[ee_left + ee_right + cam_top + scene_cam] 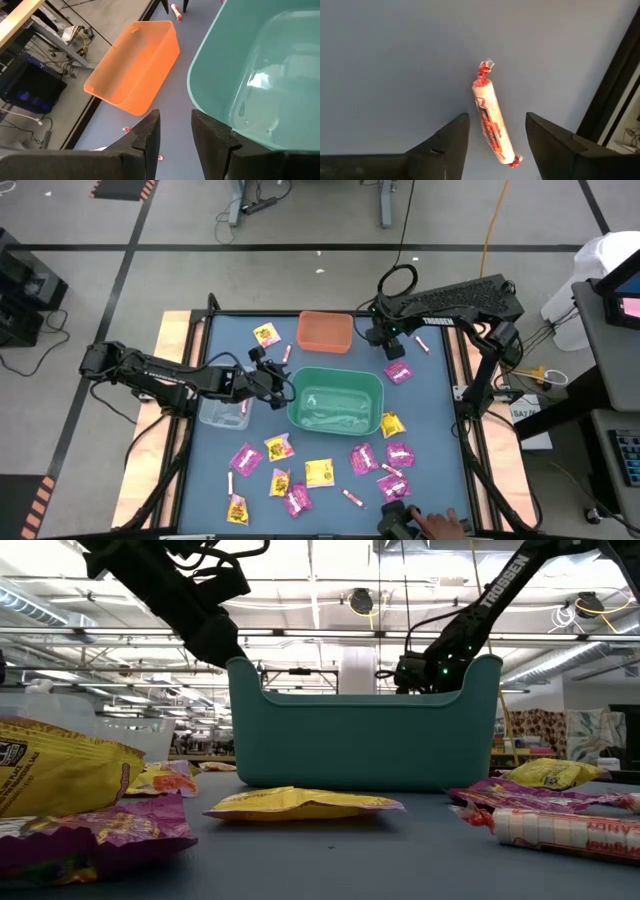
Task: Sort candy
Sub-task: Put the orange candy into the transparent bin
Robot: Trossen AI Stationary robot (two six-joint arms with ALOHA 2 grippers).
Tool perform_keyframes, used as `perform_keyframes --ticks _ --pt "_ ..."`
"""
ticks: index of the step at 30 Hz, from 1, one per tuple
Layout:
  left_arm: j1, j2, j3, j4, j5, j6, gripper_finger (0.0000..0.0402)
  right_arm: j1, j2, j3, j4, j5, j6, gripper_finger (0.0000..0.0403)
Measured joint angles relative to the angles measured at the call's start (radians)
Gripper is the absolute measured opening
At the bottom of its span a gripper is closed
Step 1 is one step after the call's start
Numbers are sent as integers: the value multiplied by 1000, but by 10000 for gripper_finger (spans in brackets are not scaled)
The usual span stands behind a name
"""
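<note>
The right gripper (494, 145) hangs with jaws parted, empty, straddling a pink-white stick (492, 119) on the worktop (430, 410) near two o'clock. The left gripper (175, 135), jaws parted and empty, hovers at the green bin's (336, 402) nine o'clock rim. Packets (319, 472) litter six o'clock.

We see a blue-topped table (430, 430) bearing a green bin (336, 399), an orange bin (325, 331), a clear bin (222, 411) and scattered candy (320, 473).

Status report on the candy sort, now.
Right gripper open, straddling a pink-white stick on the mat, not gripped. Left gripper open, empty, beside green bin. Nothing in the way.
</note>
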Motion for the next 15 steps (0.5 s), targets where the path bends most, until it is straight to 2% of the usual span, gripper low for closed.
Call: perform_keyframes --ticks 10,15 --pt "0 0 0 -3 0 0 118 0 4 -1 -45 -17 5 55" --pt "0 0 0 -3 0 0 118 1 5 -1 -57 -27 10 22"
